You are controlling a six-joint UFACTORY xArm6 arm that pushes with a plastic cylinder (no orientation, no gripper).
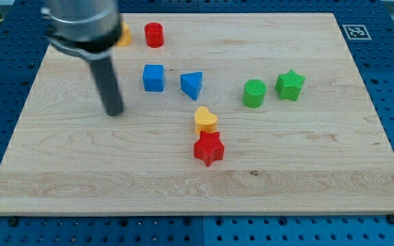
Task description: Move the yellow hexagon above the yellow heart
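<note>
The yellow hexagon (124,34) sits near the view's top left, mostly hidden behind my arm; only its right edge shows. The yellow heart (205,119) lies near the board's middle, touching the red star (208,148) just below it. My tip (115,112) is moving low over the board left of the blue cube (153,78), well below the yellow hexagon and far left of the yellow heart. It touches no block.
A red cylinder (154,34) stands right of the hexagon. A blue triangle (192,84) lies right of the blue cube. A green cylinder (254,93) and a green star (290,85) sit at the view's right. The wooden board (320,178) lies on a blue pegboard table.
</note>
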